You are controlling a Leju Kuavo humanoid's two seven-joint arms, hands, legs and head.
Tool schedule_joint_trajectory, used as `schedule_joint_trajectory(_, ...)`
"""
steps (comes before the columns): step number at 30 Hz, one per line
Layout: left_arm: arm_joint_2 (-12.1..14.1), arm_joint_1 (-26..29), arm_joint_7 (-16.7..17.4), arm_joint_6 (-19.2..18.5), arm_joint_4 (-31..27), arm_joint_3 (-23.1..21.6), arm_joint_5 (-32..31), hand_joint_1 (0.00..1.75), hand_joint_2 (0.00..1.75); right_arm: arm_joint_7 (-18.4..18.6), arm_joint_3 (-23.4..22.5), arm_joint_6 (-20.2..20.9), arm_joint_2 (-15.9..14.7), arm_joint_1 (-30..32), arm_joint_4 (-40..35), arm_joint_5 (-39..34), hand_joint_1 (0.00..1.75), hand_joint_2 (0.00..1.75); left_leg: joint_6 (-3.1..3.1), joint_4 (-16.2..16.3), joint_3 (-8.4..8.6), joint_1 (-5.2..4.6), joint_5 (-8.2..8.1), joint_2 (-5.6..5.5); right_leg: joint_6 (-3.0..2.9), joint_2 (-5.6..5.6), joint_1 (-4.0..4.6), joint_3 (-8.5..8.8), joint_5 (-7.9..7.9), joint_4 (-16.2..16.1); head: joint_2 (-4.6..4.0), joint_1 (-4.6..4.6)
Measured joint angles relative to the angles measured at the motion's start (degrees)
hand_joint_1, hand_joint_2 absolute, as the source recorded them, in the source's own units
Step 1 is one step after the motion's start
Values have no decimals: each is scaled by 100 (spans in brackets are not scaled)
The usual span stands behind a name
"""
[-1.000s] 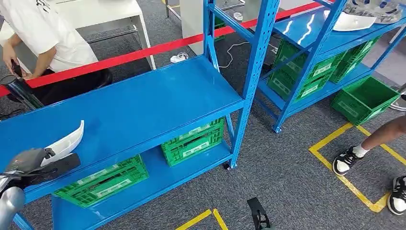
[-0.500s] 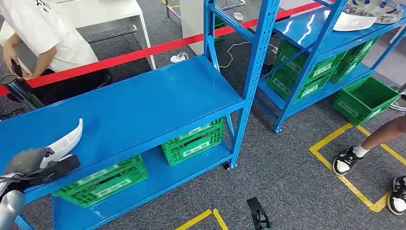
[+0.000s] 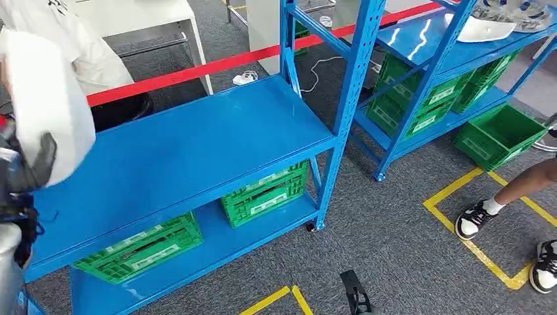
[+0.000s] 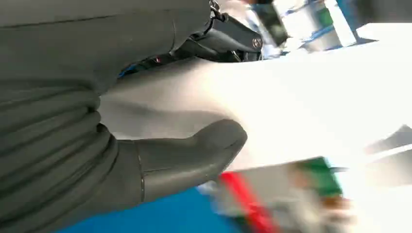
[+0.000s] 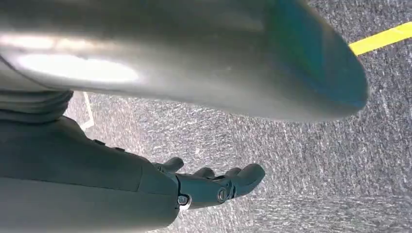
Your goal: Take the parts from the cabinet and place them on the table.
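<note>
Here we see the left hand point(image 3: 26, 167) raised at the left edge of the head view, gripping a large white curved plastic part point(image 3: 49, 105) above the near blue metal shelf rack point(image 3: 197, 144). In the left wrist view the thick grey thumb point(image 4: 194, 155) presses on the part's white surface point(image 4: 301, 107), with darker fingers on the far side. The right hand point(image 5: 214, 187) hangs over grey carpet point(image 5: 301, 160), fingers loosely curled and holding nothing.

The rack's top shelf is a glossy blue sheet; green plastic crates point(image 3: 266, 193) sit on its lower shelf. A red barrier tape point(image 3: 217, 65) runs behind the rack, in front of a white desk point(image 3: 144, 16). A second blue rack point(image 3: 427, 39) to the right carries another white part point(image 3: 483, 29) and more green crates point(image 3: 420, 98). Yellow floor tape point(image 3: 473, 223) marks the carpet, where a person's shoes point(image 3: 476, 220) stand.
</note>
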Motion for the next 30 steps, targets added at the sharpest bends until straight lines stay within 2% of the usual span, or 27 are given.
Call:
schedule_joint_trajectory(3,72,229,187,-148,-1417,72,716,175,175,11,-68,0,0,33,0,0,0,0,5,0,2,1,-9,13,4,6,-1,0,-4,-2,0,0)
schedule_joint_trajectory(5,109,390,150,-238,-1990,96,930,175,175,17,-74,17,0,33,0,20,0,0,5,-1,3,1,-10,12,6,4,-2,1,-11,-3,0,0)
schedule_joint_trajectory(8,146,636,97,-277,-2536,107,1045,175,175,44,-74,37,0,34,0,48,0,0,6,-1,2,1,-11,12,6,4,-1,1,-12,-4,0,0)
schedule_joint_trajectory(9,166,685,95,-288,-2649,109,1052,175,175,44,-74,37,2,36,0,50,0,0,35,31,-8,-28,-36,12,24,1,-28,7,-1,-29,0,-2)
schedule_joint_trajectory(12,205,834,80,-288,-2909,109,1036,175,175,35,-74,52,4,35,0,59,0,0,69,31,-10,-34,-46,13,50,-3,-34,19,-2,-26,0,-2)
schedule_joint_trajectory(14,242,928,71,-327,-3031,109,1037,175,175,-24,-76,55,7,36,0,61,0,0,105,27,2,-47,5,12,98,2,-42,33,46,-55,0,-4)
schedule_joint_trajectory(15,254,964,50,-371,-3081,109,1041,175,175,-33,-79,55,4,32,0,61,0,0,141,-91,31,25,85,20,121,17,1,31,40,-52,0,2)
schedule_joint_trajectory(19,254,964,50,-371,-3081,109,1041,175,175,-33,-79,55,4,32,0,61,0,0,141,-91,31,25,85,20,121,17,1,31,40,-52,0,2)
schedule_joint_trajectory(21,251,974,47,-374,-3088,109,1043,175,175,-35,-81,55,4,30,0,61,0,0,145,-117,50,63,104,31,117,8,-14,17,13,-35,0,2)
schedule_joint_trajectory(22,251,984,43,-380,-3103,107,1048,175,175,-35,-83,55,-4,29,0,61,0,0,138,-106,56,34,116,59,117,3,-27,22,-22,-5,0,0)
schedule_joint_trajectory(23,251,995,34,-395,-3114,103,1052,175,175,-35,-90,50,-4,30,0,61,0,0,169,-154,58,47,139,52,126,-1,7,-17,-120,75,0,11)
schedule_joint_trajectory(24,260,997,23,-413,-3127,103,1054,175,175,-35,-98,55,-2,30,0,61,0,0,182,-152,51,52,153,58,125,-2,7,-108,-297,288,0,26)
schedule_joint_trajectory(25,264,1042,23,-424,-3136,103,1056,175,175,-33,-105,55,0,32,0,59,0,0,188,-143,24,53,159,62,155,-4,-7,-356,-646,912,0,39)
schedule_joint_trajectory(26,264,1142,19,-461,-3145,94,1061,175,175,-24,-144,50,-2,32,0,52,0,0,172,-33,-97,78,163,74,215,-12,-38,-529,-702,1472,0,42)
schedule_joint_trajectory(27,264,1156,1,-515,-3153,92,1058,175,175,0,-164,44,-4,28,0,26,0,0,88,106,-204,122,144,71,265,-34,-92,188,-244,240,0,44)
schedule_joint_trajectory(28,269,1169,-10,-551,-3178,92,1054,175,175,0,-168,50,11,20,0,-2,0,0,25,144,-266,93,143,51,225,3,-46,227,-298,224,0,59)
schedule_joint_trajectory(29,271,1174,-10,-568,-3178,87,1054,175,175,-2,-181,46,11,33,0,-11,0,0,-9,167,-264,84,144,45,141,25,-44,144,-217,249,0,57)
schedule_joint_trajectory(30,271,1174,-23,-586,-3182,85,1052,175,175,-2,-203,48,11,35,0,-26,0,0,-41,185,-282,79,164,31,97,20,-54,150,-295,174,0,55)
